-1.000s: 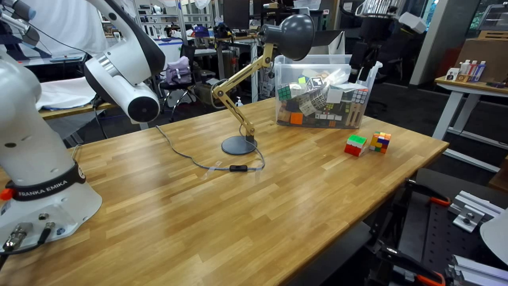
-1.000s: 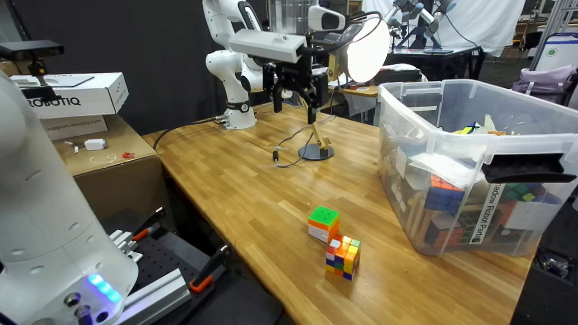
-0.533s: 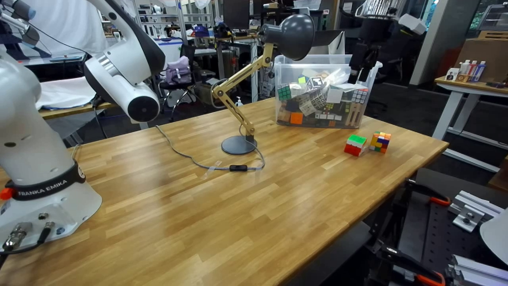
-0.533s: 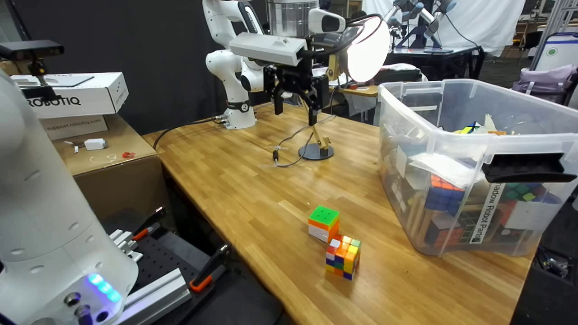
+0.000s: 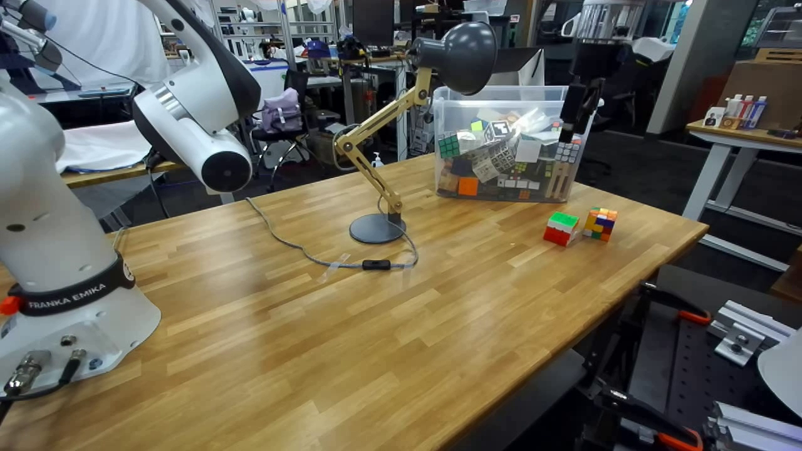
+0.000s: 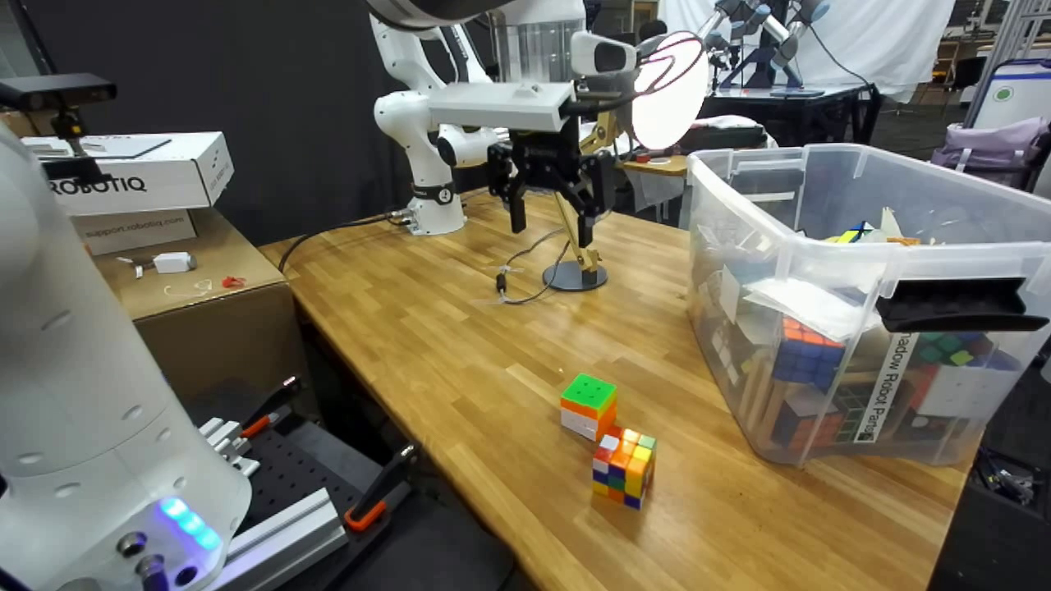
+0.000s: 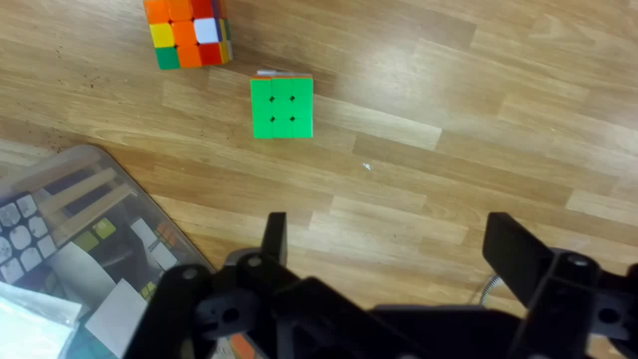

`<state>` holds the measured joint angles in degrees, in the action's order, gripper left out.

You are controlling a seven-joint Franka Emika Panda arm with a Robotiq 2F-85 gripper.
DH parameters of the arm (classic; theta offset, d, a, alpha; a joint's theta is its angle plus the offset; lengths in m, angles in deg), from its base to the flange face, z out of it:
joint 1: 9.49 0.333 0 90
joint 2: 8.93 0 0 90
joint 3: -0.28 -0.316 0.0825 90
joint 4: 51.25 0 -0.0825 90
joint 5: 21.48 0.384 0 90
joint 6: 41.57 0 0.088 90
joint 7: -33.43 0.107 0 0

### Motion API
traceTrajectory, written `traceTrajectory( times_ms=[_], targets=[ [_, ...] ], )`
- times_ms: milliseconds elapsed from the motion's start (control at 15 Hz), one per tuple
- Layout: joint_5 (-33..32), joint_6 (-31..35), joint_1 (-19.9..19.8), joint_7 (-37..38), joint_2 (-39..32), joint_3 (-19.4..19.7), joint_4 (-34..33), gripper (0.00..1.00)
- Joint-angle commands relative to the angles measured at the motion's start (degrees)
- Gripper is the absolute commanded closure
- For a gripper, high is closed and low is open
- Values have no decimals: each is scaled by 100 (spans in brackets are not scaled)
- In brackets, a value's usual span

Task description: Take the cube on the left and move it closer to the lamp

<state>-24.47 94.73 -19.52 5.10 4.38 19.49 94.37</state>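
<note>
The cube [image 5: 561, 229], green on top with red, white and orange sides, sits on the table; it also shows in an exterior view [image 6: 589, 407] and in the wrist view [image 7: 282, 108]. The lamp [image 5: 465, 59], with tan arm, dark dome head and round base, stands farther along the table; its base shows in an exterior view [image 6: 566, 278]. My gripper [image 6: 552, 226] is open and empty, high above the table, between the cube and the lamp in that view. In the wrist view its fingers [image 7: 386, 234] are wide apart, with the cube ahead of them.
A scrambled cube [image 5: 600, 224] stands close beside the green-topped cube, also in the wrist view [image 7: 185, 34]. A clear plastic bin [image 6: 739, 328] full of cubes and parts stands near both. The lamp's cord with a black switch [image 5: 376, 265] is taped to the table [image 5: 351, 351].
My gripper has come down a little and shifted slightly right in an exterior view, and its tilt has straightened. It stays open. The cubes and lamp have not moved.
</note>
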Motion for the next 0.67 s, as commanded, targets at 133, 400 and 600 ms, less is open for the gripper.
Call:
traceTrajectory(
  times_ms=[133,400,600],
  targets=[
    [-601,779,-268,-112,-633,-18,426,0],
    [-421,1048,-278,-94,-1011,-57,596,0],
    [-431,892,-296,-37,-1046,-104,564,0]
  ],
)
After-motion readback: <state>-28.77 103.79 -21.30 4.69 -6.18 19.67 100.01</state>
